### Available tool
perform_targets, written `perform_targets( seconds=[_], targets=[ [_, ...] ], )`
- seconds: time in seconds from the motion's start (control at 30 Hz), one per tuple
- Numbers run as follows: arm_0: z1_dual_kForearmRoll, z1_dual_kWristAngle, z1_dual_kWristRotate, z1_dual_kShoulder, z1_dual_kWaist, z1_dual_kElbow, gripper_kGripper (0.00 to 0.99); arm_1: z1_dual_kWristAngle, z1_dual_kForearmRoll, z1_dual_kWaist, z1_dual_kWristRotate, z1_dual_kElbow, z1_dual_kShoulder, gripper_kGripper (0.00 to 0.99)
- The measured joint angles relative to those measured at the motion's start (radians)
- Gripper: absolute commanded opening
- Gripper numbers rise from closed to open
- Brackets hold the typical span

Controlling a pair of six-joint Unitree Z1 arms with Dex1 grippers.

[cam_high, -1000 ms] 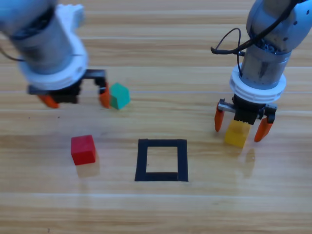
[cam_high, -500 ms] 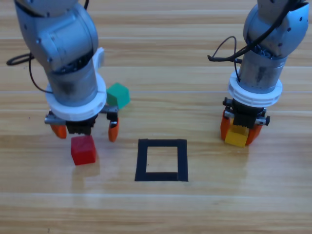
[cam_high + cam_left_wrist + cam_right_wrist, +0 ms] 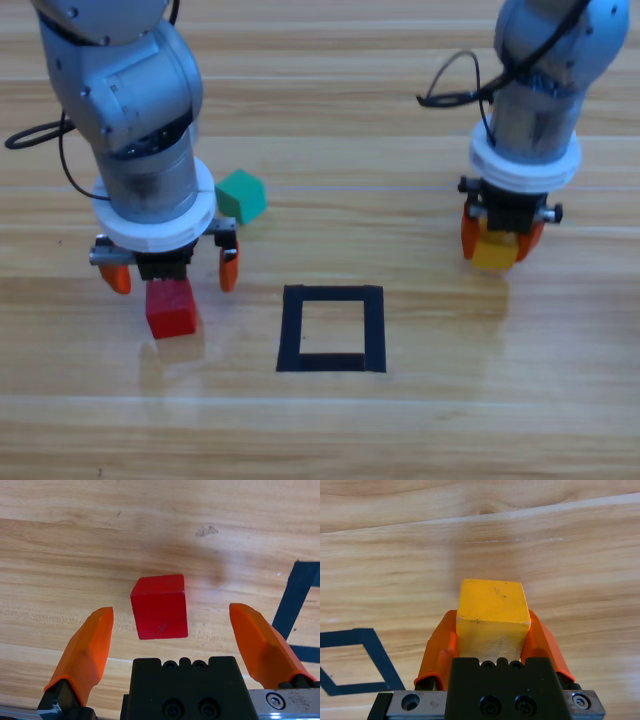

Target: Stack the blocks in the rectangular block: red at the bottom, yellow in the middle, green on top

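The red cube (image 3: 171,309) (image 3: 160,606) lies on the wood left of the black tape square (image 3: 332,328). My left gripper (image 3: 173,273) (image 3: 172,630) hangs open just above it, one jaw on each side, not touching. My right gripper (image 3: 500,240) (image 3: 492,630) is shut on the yellow cube (image 3: 495,250) (image 3: 492,614) and holds it slightly above the table, to the right of the square. The teal-green cube (image 3: 241,195) rests just to the right of the left arm.
The tape square's corner (image 3: 300,605) shows at the right of the left wrist view, and another corner (image 3: 355,660) at the lower left of the right wrist view. Bare wood surrounds the square.
The left arm swung from beside the green cube to over the red cube, jaws open. The right gripper shut on the yellow cube and lifted it a little.
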Motion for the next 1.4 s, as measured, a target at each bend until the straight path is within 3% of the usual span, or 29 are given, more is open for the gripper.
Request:
perform_targets(
  seconds=[0.5, 0.6, 0.77, 0.97, 1.07, 1.13, 1.23, 1.4],
  targets=[
    [-0.021, -0.065, -0.043, 0.027, 0.057, 0.012, 0.968, -0.016, 0.084, 0.016, -0.041, -0.004, -0.070, 0.420],
    [-0.022, -0.068, -0.046, 0.029, 0.060, 0.013, 0.893, 0.025, 0.085, 0.033, -0.041, -0.004, -0.115, 0.420],
    [-0.057, -0.073, -0.046, 0.029, 0.063, 0.042, 0.845, 0.050, 0.085, 0.077, -0.043, -0.003, -0.138, 0.422],
    [-0.109, -0.093, -0.045, 0.029, 0.069, 0.091, 0.729, 0.056, 0.085, 0.090, -0.043, -0.003, -0.149, 0.422],
    [-0.111, -0.098, -0.042, 0.029, 0.070, 0.091, 0.594, 0.056, 0.085, 0.093, -0.043, -0.003, -0.149, 0.422],
    [-0.113, -0.098, -0.041, 0.029, 0.070, 0.091, 0.393, 0.056, 0.085, 0.096, -0.043, -0.003, -0.149, 0.422],
    [-0.114, -0.098, -0.026, 0.028, 0.072, 0.091, 0.209, 0.056, 0.085, 0.100, -0.043, -0.003, -0.149, 0.422],
    [-0.114, -0.098, 0.023, 0.020, 0.089, 0.104, 0.100, 0.056, 0.085, 0.100, -0.043, -0.003, -0.149, 0.422]
  ],
)
